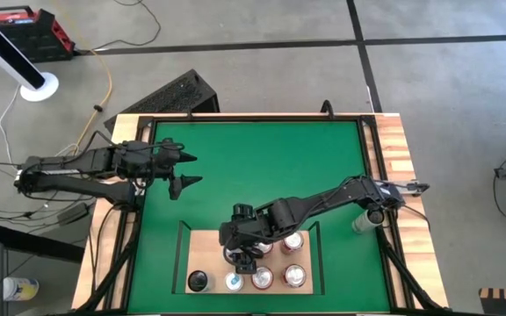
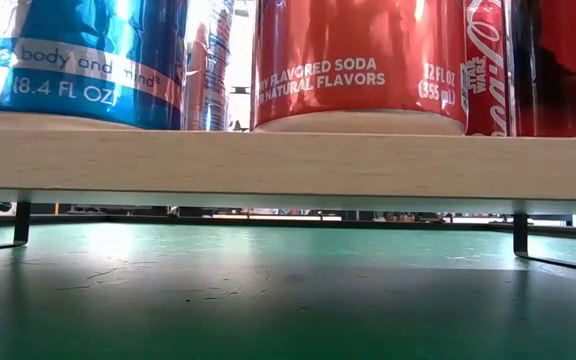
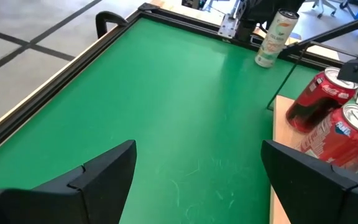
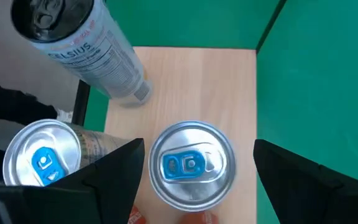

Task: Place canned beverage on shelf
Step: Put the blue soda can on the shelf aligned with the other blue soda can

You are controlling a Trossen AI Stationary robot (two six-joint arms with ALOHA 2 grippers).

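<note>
The shelf (image 1: 207, 244) is a pale-wood board with thin black rails at the near middle of the green mat. Several cans stand upright on it: a black-topped Celsius can (image 4: 86, 43) and a blue-tab can (image 4: 42, 158) at its near left, and red soda cans (image 1: 293, 276) at its right. My right gripper (image 1: 242, 256) points down over the shelf's back row. Its open fingers (image 4: 120, 171) stand on either side of a silver blue-tab can (image 4: 191, 165), with a gap on each side. My left gripper (image 1: 187, 171) is open and empty over the mat's far left.
A slim white can (image 1: 361, 225) stands on the mat by its right edge and also shows in the left wrist view (image 3: 275, 37). Wooden slat borders (image 1: 400, 175) flank the mat. The low view shows the board's near edge (image 2: 288, 165) raised on thin black legs.
</note>
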